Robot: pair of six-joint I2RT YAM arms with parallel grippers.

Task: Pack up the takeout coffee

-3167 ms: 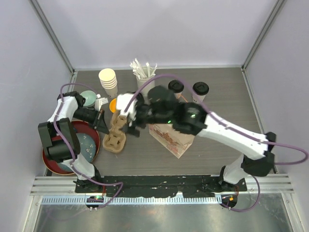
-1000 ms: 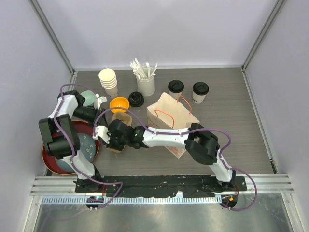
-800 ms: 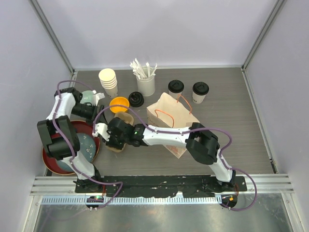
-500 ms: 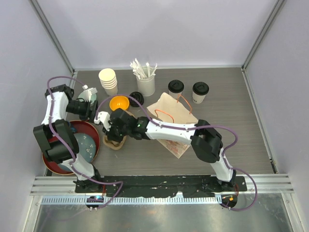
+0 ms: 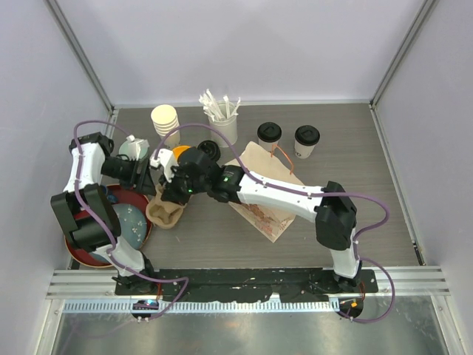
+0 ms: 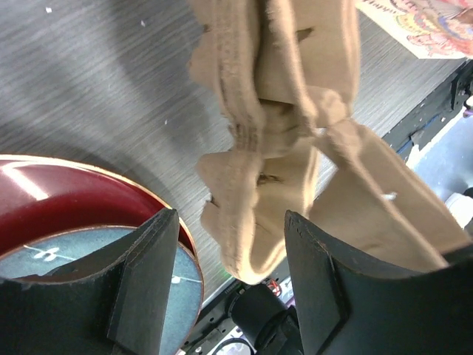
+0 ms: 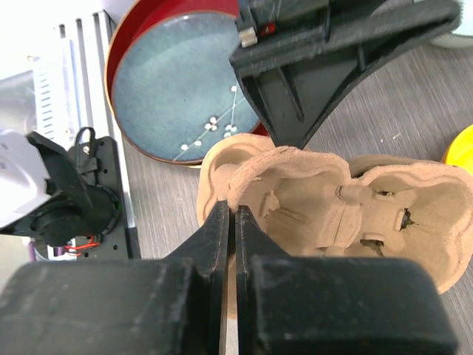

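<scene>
Coffee cups [image 5: 269, 134] well apart from right gripper [image 5: 174, 194]

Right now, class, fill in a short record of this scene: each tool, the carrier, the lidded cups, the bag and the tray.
left tool: open, fingers either side of the cup carrier, not gripping
right tool: shut on the carrier's rim
cup carrier: pulp, empty, beside the red tray
lidded cups: two, upright, beyond the paper bag, untouched
paper bag: mid-table, partly under the right arm
red tray: holds a blue plate
</scene>
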